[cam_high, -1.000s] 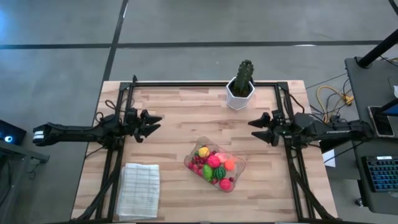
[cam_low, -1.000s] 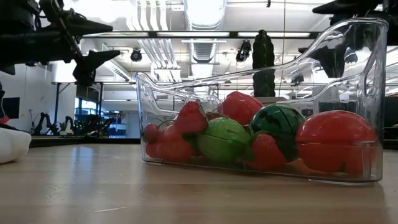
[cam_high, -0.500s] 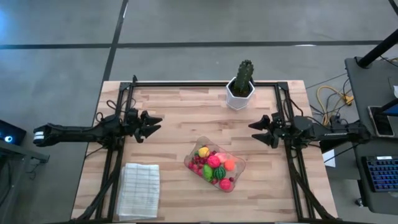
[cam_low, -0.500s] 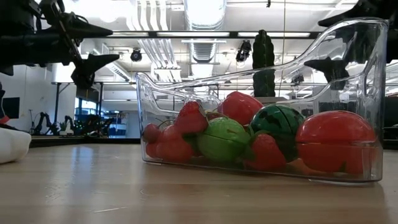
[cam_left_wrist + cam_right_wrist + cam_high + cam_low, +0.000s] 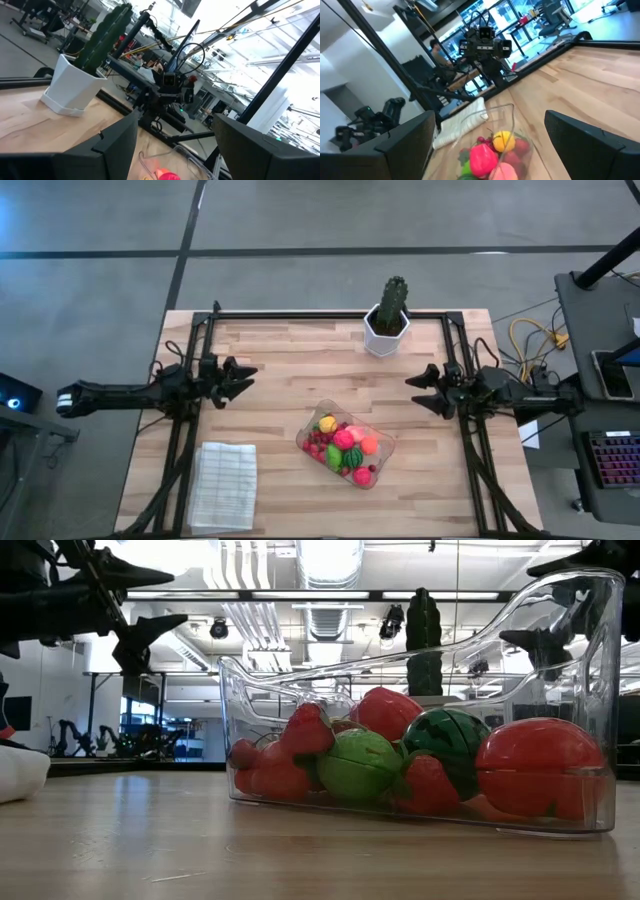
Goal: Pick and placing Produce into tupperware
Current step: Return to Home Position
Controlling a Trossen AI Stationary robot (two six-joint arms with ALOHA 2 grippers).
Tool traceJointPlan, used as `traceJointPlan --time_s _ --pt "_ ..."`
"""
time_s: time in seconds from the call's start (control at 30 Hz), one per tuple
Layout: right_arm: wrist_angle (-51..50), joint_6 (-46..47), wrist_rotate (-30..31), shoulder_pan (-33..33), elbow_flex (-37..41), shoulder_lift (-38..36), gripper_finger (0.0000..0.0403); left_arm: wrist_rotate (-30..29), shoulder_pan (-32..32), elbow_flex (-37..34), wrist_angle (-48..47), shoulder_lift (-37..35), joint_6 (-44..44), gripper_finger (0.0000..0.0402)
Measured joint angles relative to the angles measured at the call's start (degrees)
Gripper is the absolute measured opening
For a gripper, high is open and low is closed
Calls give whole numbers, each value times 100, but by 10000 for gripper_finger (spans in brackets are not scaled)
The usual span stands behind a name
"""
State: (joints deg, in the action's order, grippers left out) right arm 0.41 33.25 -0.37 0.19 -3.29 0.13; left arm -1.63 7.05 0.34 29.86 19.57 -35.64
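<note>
The clear tupperware [image 5: 388, 442] stands on the table right of the middle, toward the near edge. The produce [image 5: 343, 445] lies inside it: yellow, pink, orange, green and red pieces, a striped melon ball and red berries [image 5: 360, 765]. My left gripper [image 5: 241, 376] hovers open at the table's left side, pointing toward the right, with nothing between its fingers. My right gripper [image 5: 418, 390] hovers open at the table's right side, pointing toward the left, also with nothing in it. Both are well clear of the tupperware.
A dark green cactus in a white pot [image 5: 388, 320] stands at the far edge, middle right. A white folded ribbed cloth [image 5: 224, 485] lies at the near left corner. Black frame rails [image 5: 185, 440] run along both sides of the table.
My right gripper has drawn back a little toward the table's right edge as its arm folded in, staying open. The tupperware and the produce have not moved.
</note>
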Motion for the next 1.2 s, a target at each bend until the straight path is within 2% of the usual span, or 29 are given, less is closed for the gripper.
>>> traceJointPlan --time_s 0.33,0.47,1.2 --pt "-154 110 47 -4 103 19 368 -2 0 -4 -408 89 2 245" --pt "-175 382 46 -4 107 86 368 -2 0 -4 -396 217 2 245" --pt "-171 361 48 -4 107 116 368 -15 0 -7 -386 767 2 245"
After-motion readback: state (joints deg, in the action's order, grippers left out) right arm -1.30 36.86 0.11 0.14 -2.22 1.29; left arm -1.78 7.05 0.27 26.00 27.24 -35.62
